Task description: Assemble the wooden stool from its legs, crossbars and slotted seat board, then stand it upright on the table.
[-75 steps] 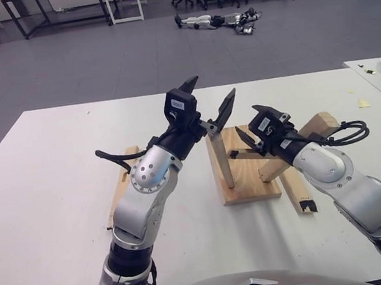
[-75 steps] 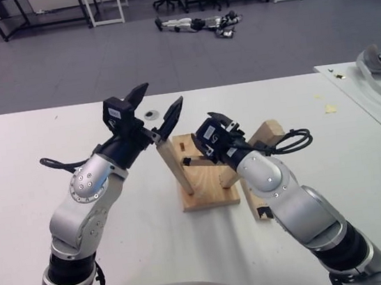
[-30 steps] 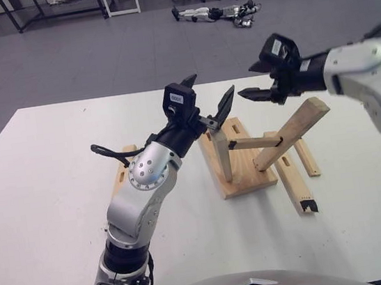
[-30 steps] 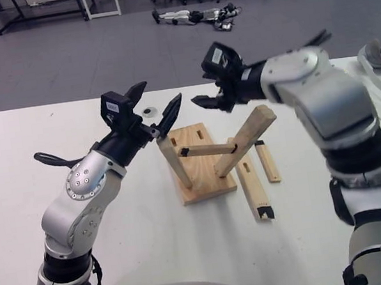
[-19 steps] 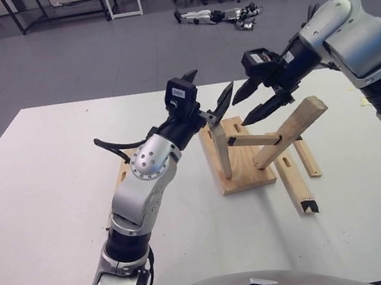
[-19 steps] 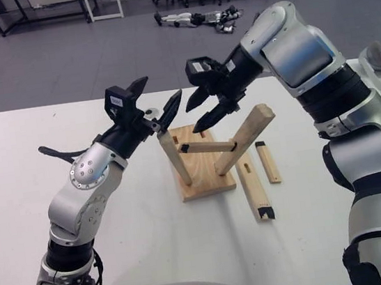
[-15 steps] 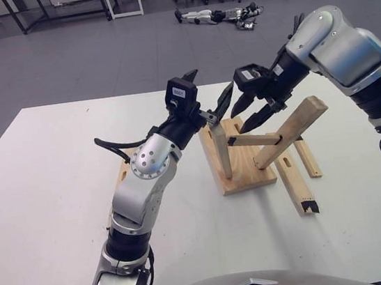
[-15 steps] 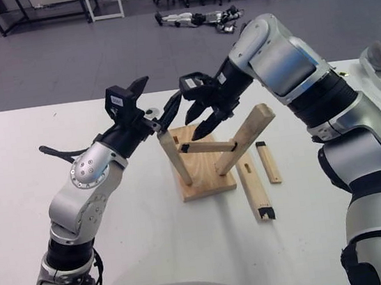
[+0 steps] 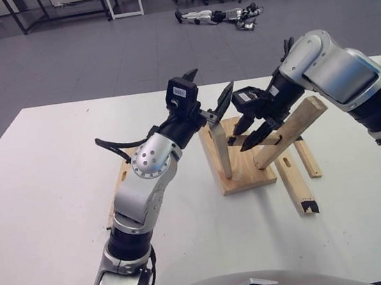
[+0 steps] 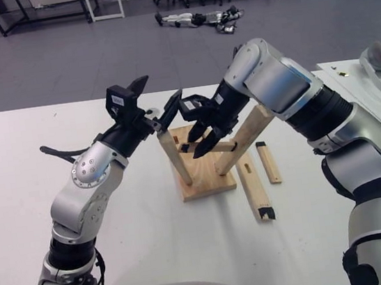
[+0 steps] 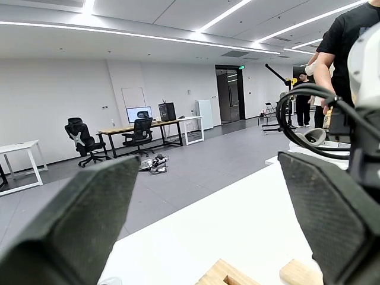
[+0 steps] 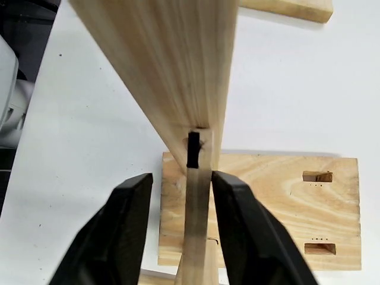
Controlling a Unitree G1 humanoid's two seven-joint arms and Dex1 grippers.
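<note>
White counter (image 9: 48,182); right fingers (image 12: 127,231) have swung back, closing, 1 each side of crossbar (image 12: 196,208); left fingers (image 11: 65,231) open; grasp likely next.

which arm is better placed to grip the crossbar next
Right. Its closing claw already straddles the crossbar that joins the two legs. The left claw is open above the top of the upright leg, off the crossbar.
</note>
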